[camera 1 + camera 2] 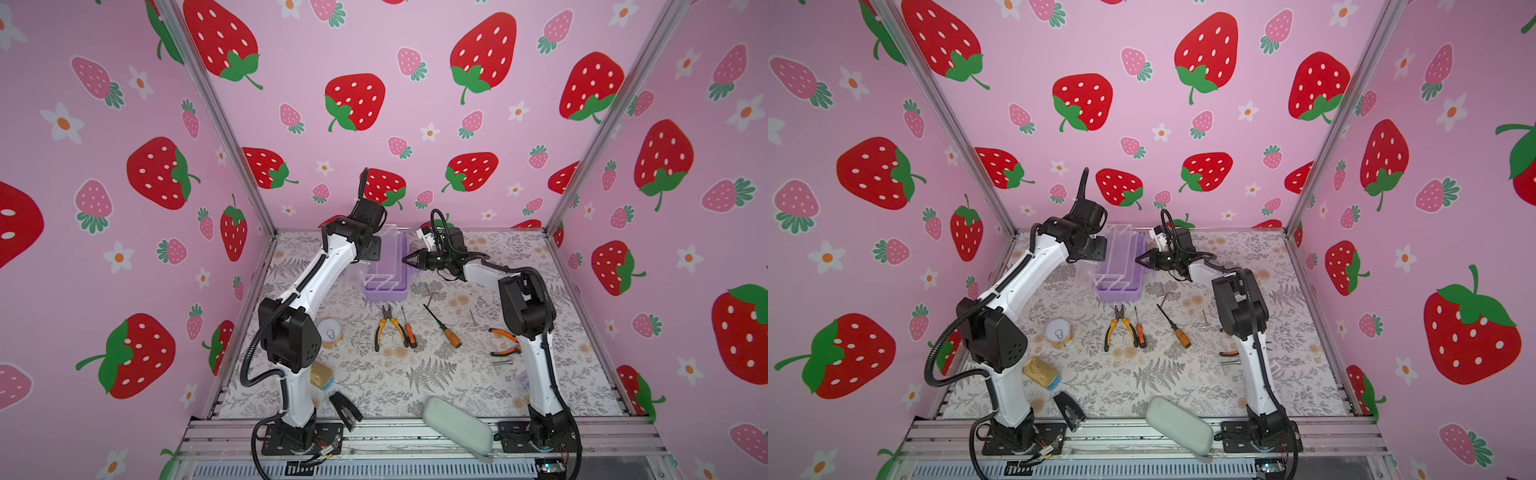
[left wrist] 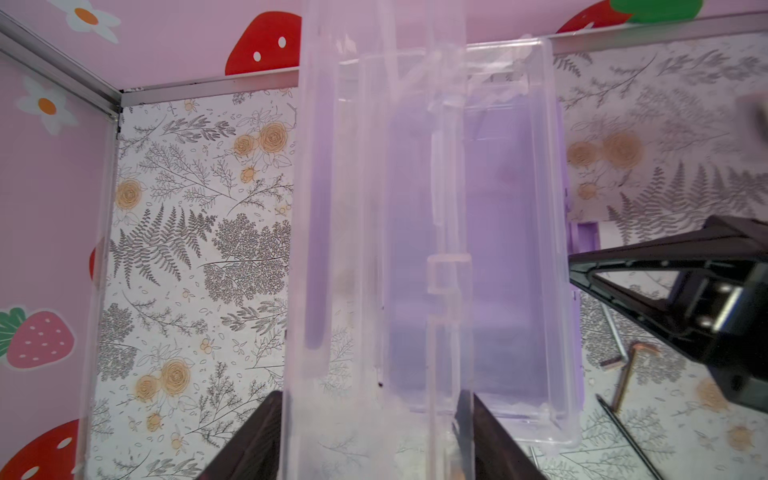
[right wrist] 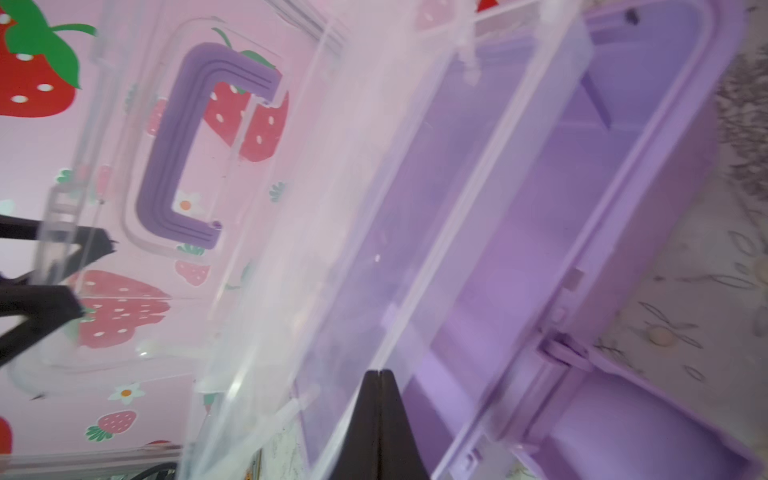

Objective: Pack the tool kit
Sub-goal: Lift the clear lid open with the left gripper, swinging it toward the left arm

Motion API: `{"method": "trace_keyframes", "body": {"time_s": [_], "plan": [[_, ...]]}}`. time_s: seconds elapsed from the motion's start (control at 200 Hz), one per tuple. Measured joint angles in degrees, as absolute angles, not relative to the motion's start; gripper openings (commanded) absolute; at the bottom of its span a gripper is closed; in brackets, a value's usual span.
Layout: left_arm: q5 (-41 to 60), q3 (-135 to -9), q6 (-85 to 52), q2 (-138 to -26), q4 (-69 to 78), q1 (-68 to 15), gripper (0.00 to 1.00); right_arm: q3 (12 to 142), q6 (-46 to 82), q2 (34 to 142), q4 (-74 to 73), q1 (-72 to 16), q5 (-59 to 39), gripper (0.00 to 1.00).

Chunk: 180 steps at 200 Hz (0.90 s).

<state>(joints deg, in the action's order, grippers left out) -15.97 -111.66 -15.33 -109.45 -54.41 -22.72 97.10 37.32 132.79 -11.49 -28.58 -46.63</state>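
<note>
Lilac plastic near the far edge of the table [image 1: 374, 386]: the tool kit [image 1: 384, 293] sits open, its clear lid [image 1: 390, 239] standing upright. My left gripper [image 2: 372, 399] straddles the lid's edge, jaws partly apart with a finger on each side. I cannot tell whether they pinch it. My right gripper [image 1: 406, 259], tips pressed together and holding nothing, points at the tool kit's right side. Pliers [image 1: 388, 328], two screwdrivers [image 1: 444, 326] and hex keys [image 1: 429, 291] lie loose around the table's middle, outside the tool kit. A second pair of pliers [image 1: 505, 332] lies toward the right edge, partly behind my right arm.
</note>
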Motion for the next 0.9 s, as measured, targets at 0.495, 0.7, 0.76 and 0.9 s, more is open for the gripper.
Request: {"method": "trace_keyframes", "body": {"time_s": [0.495,0.7,0.76,0.9], "plan": [[4.8,-86.46,-24.86,-97.54,-34.22,-7.29,0.73,97.01,32.71,132.25,-6.13,-28.36,-39.51,0.04],[13.1,-80.53,-29.26,-98.19,-28.32,-2.66,0.73,97.06,32.05,132.25,-6.02,-28.38,-39.07,0.04],[14.63,-79.66,-30.2,-98.19,-26.41,-2.5,0.73,97.08,31.81,132.25,-6.04,-28.38,-38.94,0.04],[18.2,-76.64,-32.36,-98.19,-22.2,-2.07,0.75,97.12,31.64,132.25,-6.07,-28.14,-38.13,0.04]]}}
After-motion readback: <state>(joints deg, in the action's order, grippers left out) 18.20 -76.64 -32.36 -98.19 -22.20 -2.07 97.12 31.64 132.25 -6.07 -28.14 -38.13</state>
